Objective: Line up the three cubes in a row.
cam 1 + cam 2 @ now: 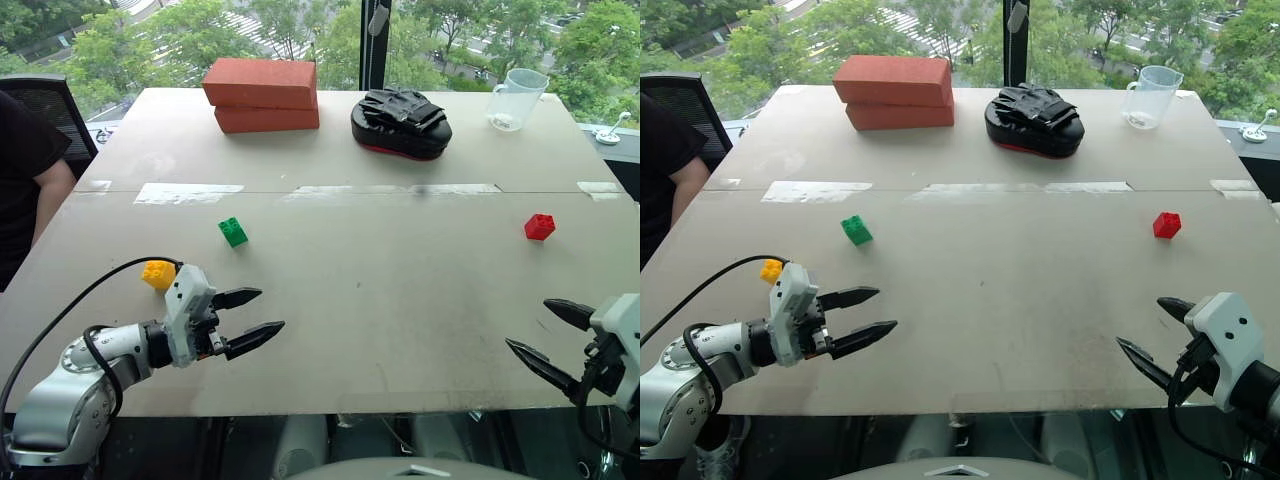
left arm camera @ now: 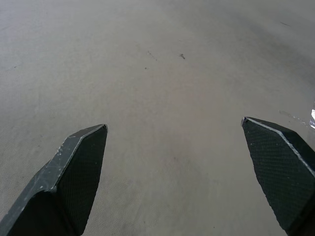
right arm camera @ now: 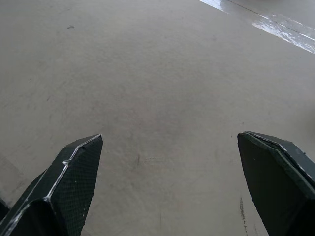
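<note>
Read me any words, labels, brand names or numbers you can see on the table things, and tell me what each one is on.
No readable text anywhere.
Clear measuring cup: any markings are too small to read.
Red bricks, black glove, green cube, yellow cube, red cube: no lettering visible.

Soft daylight, sharp pics, faint shadows

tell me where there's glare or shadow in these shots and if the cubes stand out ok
Left eye view: daylight from the windows puts shiny glare on the tape strip; the red cube, green cube and yellow cube stand out clearly, with only faint shadows. Left wrist view: evenly lit table, dark fingers in front. Right wrist view: bright glare on tape.
</note>
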{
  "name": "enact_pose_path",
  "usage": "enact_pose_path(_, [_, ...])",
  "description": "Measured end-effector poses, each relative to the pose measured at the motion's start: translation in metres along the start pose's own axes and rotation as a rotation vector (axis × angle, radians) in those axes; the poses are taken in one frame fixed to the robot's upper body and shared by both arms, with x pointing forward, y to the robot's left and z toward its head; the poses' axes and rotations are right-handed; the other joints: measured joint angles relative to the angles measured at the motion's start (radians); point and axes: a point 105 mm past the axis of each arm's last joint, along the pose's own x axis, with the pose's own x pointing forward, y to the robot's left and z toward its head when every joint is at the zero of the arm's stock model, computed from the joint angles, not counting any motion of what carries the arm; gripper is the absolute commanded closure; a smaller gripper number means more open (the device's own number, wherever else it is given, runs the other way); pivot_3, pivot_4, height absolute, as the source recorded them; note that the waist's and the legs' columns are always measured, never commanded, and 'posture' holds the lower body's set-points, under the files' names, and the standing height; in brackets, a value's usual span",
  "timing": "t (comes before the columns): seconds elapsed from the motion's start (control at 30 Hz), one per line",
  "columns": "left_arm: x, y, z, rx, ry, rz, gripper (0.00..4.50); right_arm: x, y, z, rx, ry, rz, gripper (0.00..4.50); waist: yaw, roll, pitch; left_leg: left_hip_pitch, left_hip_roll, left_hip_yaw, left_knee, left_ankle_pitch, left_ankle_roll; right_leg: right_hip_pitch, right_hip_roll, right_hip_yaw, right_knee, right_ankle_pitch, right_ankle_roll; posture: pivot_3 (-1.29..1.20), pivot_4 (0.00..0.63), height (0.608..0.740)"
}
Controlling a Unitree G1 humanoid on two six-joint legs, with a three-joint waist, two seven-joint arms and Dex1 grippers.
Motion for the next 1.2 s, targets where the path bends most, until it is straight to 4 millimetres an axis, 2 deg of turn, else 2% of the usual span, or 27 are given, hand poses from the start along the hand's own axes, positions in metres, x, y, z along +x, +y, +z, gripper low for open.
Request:
enact_pose_path(0.1, [0.003,0.002,0.003,-0.005,-0.02,0.014,0.03,0.001,-0.004,0.003,-0.006,-0.018,-0.025,0.0,0.0,0.0,0.0,0.0,0.0,0.0,-0.001,0.0,0.0,0.0,0.0,0.0,-0.001,0.0,0.0,0.0,0.15,0.74])
enact_pose_path(0.17, [0.016,0.007,0.023,-0.029,-0.111,0.039,0.03,0.008,-0.02,0.016,-0.005,-0.089,-0.145,0.0,0.002,-0.002,0.001,-0.001,0.0,-0.001,0.001,0.0,0.0,0.001,0.001,0.0,0.0,0.0,0.0,0.0,0.15,0.74])
enact_pose_path(0.23, [0.034,-0.009,0.05,-0.007,-0.18,-0.04,0.03,0.013,-0.041,0.029,0.003,-0.115,-0.282,0.0,0.001,-0.004,0.003,-0.002,0.0,-0.001,0.004,0.0,0.0,0.0,0.001,0.0,0.0,0.0,0.0,0.0,0.15,0.74])
enact_pose_path(0.3, [0.04,-0.023,0.065,0.044,-0.192,-0.112,0.03,0.017,-0.059,0.028,0.047,-0.049,-0.376,0.0,-0.001,-0.005,0.003,-0.001,-0.002,0.0,0.004,0.002,0.004,0.001,0.001,0.002,0.0,0.003,-0.004,0.0,0.15,0.74])
enact_pose_path(0.33, [0.043,-0.028,0.069,0.068,-0.184,-0.144,0.03,0.019,-0.069,0.028,0.076,-0.041,-0.415,0.0,-0.003,-0.005,0.003,-0.001,-0.003,0.001,0.004,0.002,0.004,0.001,0.001,0.002,0.0,0.004,-0.005,0.0,0.15,0.74])
enact_pose_path(0.37, [0.049,-0.038,0.074,0.111,-0.171,-0.207,0.03,0.023,-0.087,0.03,0.136,-0.029,-0.484,0.0,-0.005,-0.005,0.003,-0.001,-0.004,0.002,0.004,0.002,0.004,0.001,0.002,0.003,0.0,0.004,-0.006,0.0,0.15,0.74])
enact_pose_path(0.43, [0.057,-0.049,0.081,0.153,-0.171,-0.277,0.03,0.029,-0.106,0.029,0.219,-0.003,-0.543,0.0,-0.002,-0.005,0.003,-0.001,-0.004,0.001,0.003,0.002,0.004,0.001,0.003,0.004,0.001,0.004,-0.007,0.0,0.15,0.74])
enact_pose_path(0.6, [0.07,-0.064,0.097,0.202,-0.205,-0.362,0.03,0.054,-0.13,0.018,0.353,0.105,-0.558,0.0,0.0,-0.004,0.004,-0.008,-0.005,0.002,0.002,0.003,0.004,-0.003,0.007,0.003,0.001,0.004,-0.007,0.0,0.15,0.74])
enact_pose_path(0.67, [0.072,-0.066,0.1,0.21,-0.209,-0.373,0.03,0.062,-0.138,0.014,0.391,0.132,-0.559,0.0,-0.001,-0.004,0.004,-0.014,-0.006,0.002,0.004,0.003,0.004,-0.008,0.007,0.004,0.002,0.007,-0.002,0.0,0.15,0.74])
enact_pose_path(0.87, [0.077,-0.068,0.101,0.198,-0.221,-0.374,0.03,0.083,-0.171,0.014,0.461,0.153,-0.607,0.0,-0.004,-0.004,0.004,-0.014,-0.006,0.002,0.005,0.003,0.004,-0.009,0.008,0.005,0.002,0.007,-0.002,0.0,0.15,0.74])
enact_pose_path(1.2, [0.079,-0.063,0.097,0.161,-0.233,-0.361,0.03,0.107,-0.191,0.024,0.452,0.127,-0.59,0.0,-0.005,-0.004,0.004,-0.013,-0.006,0.001,0.006,0.003,0.004,-0.008,0.01,0.009,0.005,0.007,-0.002,0.0,0.15,0.74])
